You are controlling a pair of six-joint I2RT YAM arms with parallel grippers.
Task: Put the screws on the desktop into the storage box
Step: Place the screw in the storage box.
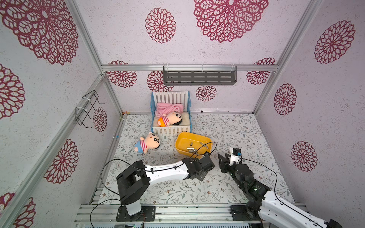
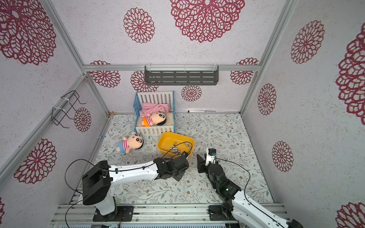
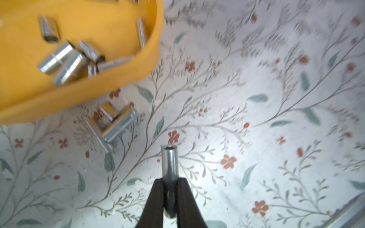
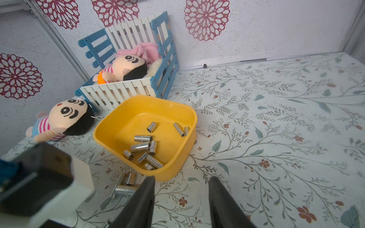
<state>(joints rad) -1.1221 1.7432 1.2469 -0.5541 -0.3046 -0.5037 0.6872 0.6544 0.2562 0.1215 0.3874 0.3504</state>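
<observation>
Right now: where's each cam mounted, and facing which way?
Top views: high over the base, looking down and forward at the desktop; left arm and right arm show.
Left wrist: on the left arm, looking down past the left gripper, shut on a screw, at desktop and storage box.
Right wrist: on the right arm, looking forward over the storage box to the crib; open right gripper and left arm show.
Shared: both wrist views catch loose screws beside the storage box.

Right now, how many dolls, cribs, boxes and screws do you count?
Dolls: 2
Crib: 1
Box: 1
Screws: 14, with 10 in the box, 3 on the table, 1 in the left gripper
Total: 18
</observation>
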